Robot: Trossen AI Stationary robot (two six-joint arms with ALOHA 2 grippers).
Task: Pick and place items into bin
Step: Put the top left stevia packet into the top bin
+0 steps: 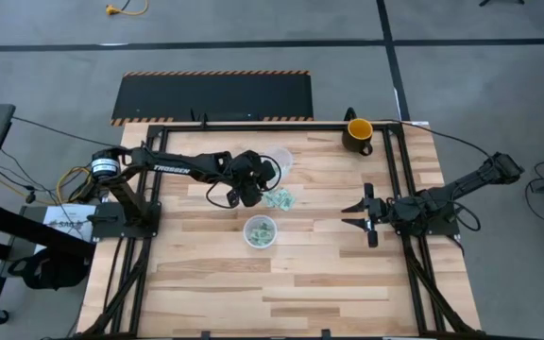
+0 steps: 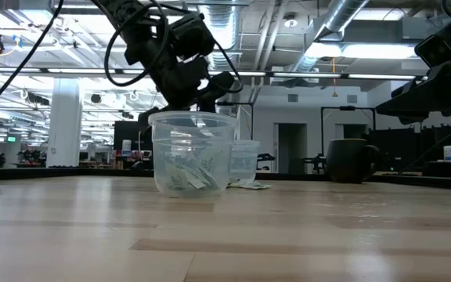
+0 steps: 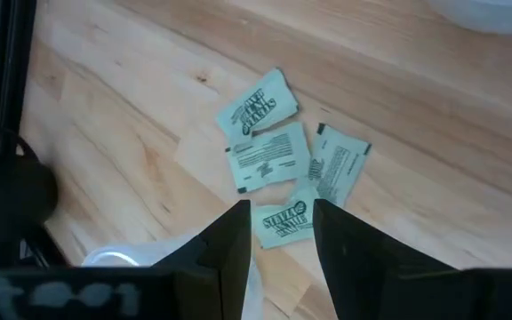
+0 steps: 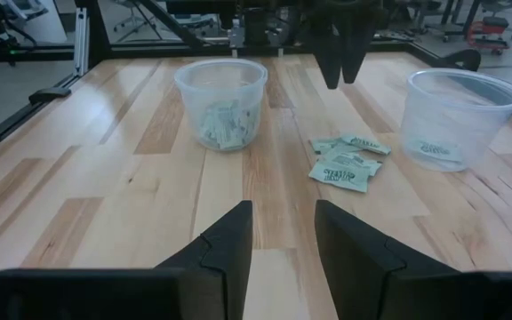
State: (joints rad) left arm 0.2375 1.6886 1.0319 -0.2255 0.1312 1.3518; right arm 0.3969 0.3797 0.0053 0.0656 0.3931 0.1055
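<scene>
Several tiny pale green packets (image 3: 269,156) lie flat on the wooden table, also seen as packets (image 1: 280,199) and packets (image 4: 347,162). A clear plastic cup (image 1: 260,231) stands near them and holds more green packets (image 4: 223,123). My left gripper (image 3: 280,206) hovers open just above the loose packets, fingers pointing down, with one packet (image 3: 284,222) showing below the gap. It touches nothing. My right gripper (image 4: 283,206) waits open at the table's right side, as right gripper (image 1: 349,215).
A second clear cup (image 4: 456,116) stands beyond the loose packets toward the far edge. A yellow-and-dark mug (image 1: 358,135) sits at the far right corner. Dark frame rails (image 1: 406,189) run along the table's sides. Bare wood lies toward the near edge.
</scene>
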